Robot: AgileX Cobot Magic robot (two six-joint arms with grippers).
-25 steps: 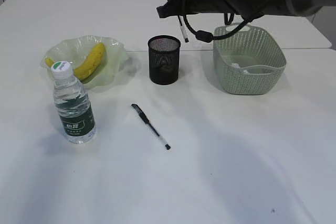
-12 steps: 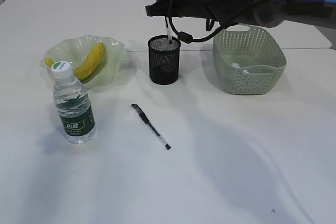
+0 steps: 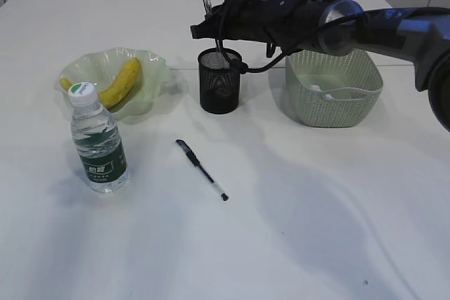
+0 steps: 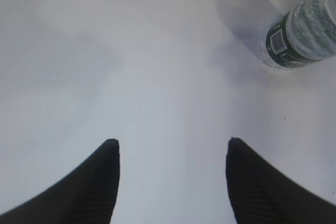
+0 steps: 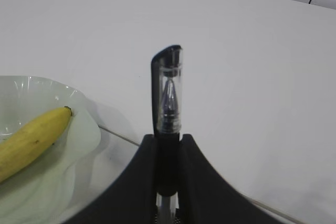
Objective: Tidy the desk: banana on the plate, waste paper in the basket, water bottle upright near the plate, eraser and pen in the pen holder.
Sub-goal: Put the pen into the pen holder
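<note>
My right gripper (image 3: 213, 22) is shut on a clear-capped black pen (image 5: 167, 98), held upright over the black mesh pen holder (image 3: 219, 82). The pen's lower end reaches down into the holder. A second black pen (image 3: 202, 169) lies on the table in front of the holder. The banana (image 3: 121, 81) lies on the green plate (image 3: 151, 68); both also show in the right wrist view, banana (image 5: 31, 140) and plate (image 5: 79, 129). The water bottle (image 3: 98, 138) stands upright in front of the plate. My left gripper (image 4: 171, 148) is open and empty above bare table, with the bottle (image 4: 302, 30) at its upper right. No eraser shows.
The green woven basket (image 3: 334, 103) stands right of the holder with white paper (image 3: 330, 91) inside. My right arm stretches over the basket's far rim. The left arm is out of the exterior view.
My right gripper has moved left and down with the pen, from beside the holder to above it. The pen's lower end has gone into the holder.
</note>
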